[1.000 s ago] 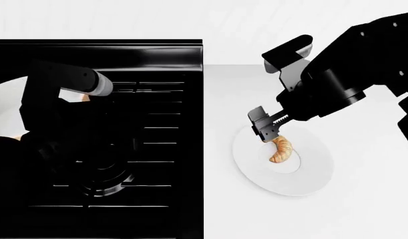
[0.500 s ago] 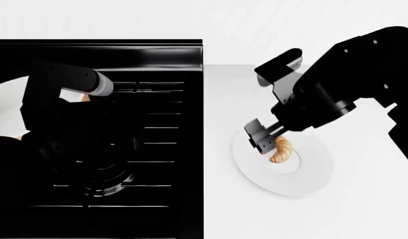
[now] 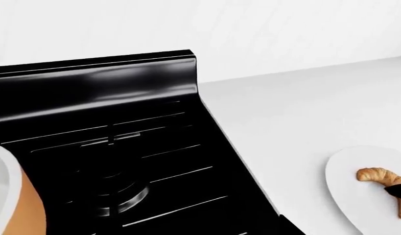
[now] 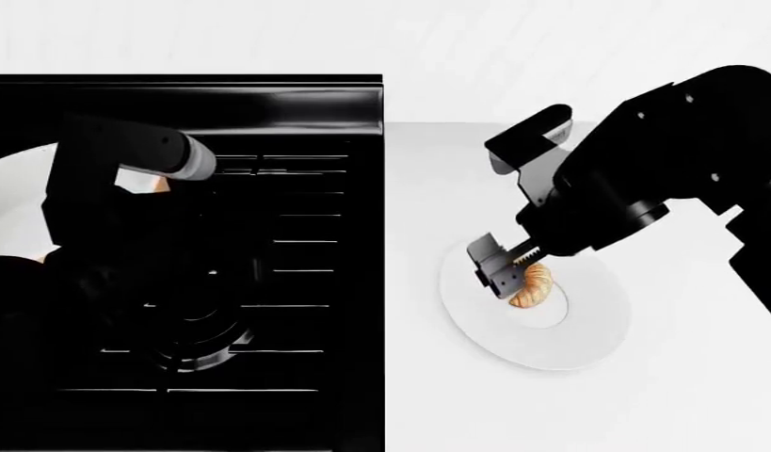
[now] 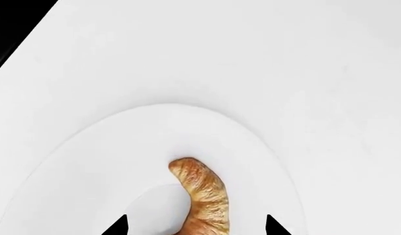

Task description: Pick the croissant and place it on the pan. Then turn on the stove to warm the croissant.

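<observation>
While spread wide, right tool (image 4: 508, 276) straddles croissant (image 4: 532, 284) on white plate (image 4: 586, 330), fingertips (image 5: 119, 226) either side. Pan (image 3: 17, 208) at stove's (image 4: 297, 282) nine o'clock. Cannot tell left tool's state.

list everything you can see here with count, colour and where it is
croissant: 1, golden brown, on the plate, between the right gripper's fingertips
plate: 1, white, on the counter right of the stove
pan: 1, orange-tan outside, white inside, on the stove's left side, mostly hidden by the left arm in the head view
stove: 1, glossy black with grid grates, left half of the head view
counter: 1, white, right of the stove
left gripper: 1, black, over the stove, a fingertip showing at the bottom edge of the left wrist view
right gripper: 1, black, open, low over the plate astride the croissant
</observation>
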{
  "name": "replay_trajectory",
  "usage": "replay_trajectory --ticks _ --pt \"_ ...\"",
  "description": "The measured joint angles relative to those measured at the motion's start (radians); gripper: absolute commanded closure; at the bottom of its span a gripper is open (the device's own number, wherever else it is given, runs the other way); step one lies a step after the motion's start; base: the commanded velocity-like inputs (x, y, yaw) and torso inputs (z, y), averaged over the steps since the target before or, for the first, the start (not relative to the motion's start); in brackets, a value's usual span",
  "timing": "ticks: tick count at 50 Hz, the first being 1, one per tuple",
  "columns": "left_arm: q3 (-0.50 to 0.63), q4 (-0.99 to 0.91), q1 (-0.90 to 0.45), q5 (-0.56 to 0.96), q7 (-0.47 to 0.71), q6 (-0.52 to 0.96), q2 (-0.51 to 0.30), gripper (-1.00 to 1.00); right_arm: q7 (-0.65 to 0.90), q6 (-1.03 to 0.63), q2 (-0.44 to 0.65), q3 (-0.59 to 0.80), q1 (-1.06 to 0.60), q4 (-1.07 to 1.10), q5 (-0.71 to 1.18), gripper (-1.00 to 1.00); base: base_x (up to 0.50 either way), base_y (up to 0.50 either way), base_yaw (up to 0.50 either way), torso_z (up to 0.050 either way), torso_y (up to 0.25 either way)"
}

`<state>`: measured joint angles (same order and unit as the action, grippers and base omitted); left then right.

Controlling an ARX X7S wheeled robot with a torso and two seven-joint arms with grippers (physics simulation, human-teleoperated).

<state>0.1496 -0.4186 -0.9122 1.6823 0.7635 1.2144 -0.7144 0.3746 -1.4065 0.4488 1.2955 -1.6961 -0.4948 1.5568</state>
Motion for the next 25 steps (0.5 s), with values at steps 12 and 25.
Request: replay_trajectory --ticks 12,25 --pt "0.009 0.006 -0.006 -0.009 -0.008 -0.006 0.000 -1.00 -0.031 0.016 -0.004 0.022 0.008 -0.010 -0.021 -1.00 0.00 0.00 0.00 0.000 0.000" --pt "0.014 0.008 -0.004 -0.015 -0.014 -0.013 -0.003 -1.00 -0.048 0.024 -0.008 0.039 0.016 -0.016 -0.030 -1.00 0.00 0.00 0.00 0.000 0.000"
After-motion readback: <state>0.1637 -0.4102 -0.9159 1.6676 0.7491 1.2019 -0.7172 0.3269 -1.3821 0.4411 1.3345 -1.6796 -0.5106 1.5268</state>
